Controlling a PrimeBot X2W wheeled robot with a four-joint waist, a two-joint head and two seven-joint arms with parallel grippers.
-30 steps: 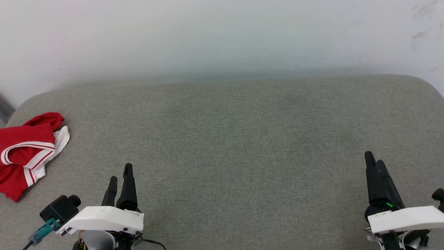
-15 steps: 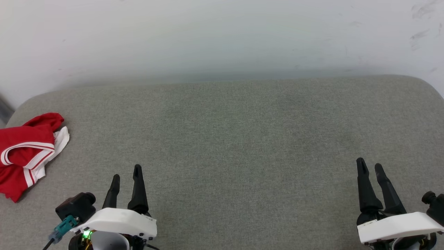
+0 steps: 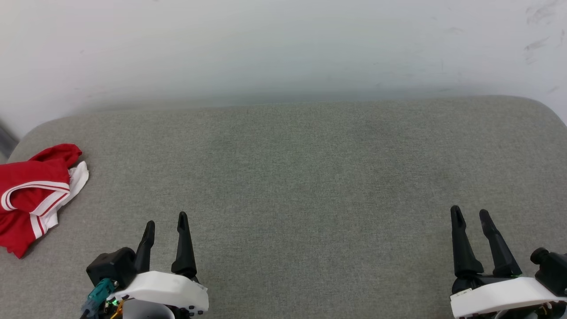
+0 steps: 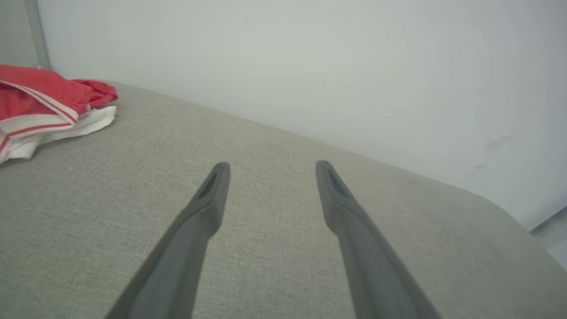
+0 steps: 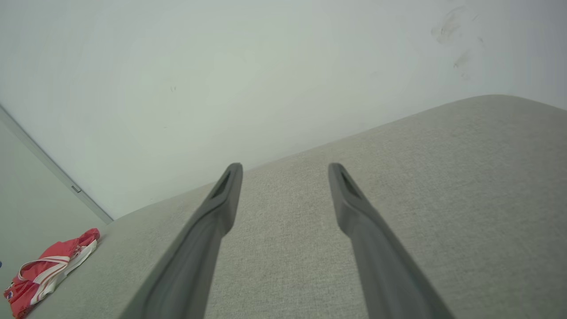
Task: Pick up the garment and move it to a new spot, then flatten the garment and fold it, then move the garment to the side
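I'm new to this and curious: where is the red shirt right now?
In the head view, the red shirt lies crumpled at the far left edge of the grey padded surface, left of the open left gripper and apart from it.

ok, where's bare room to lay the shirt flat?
The grey cushion is bare from the garment at its left edge across to its right edge, between the wall behind and the open left hand and right hand in front. Crowded only at the left edge, where the garment lies bunched.
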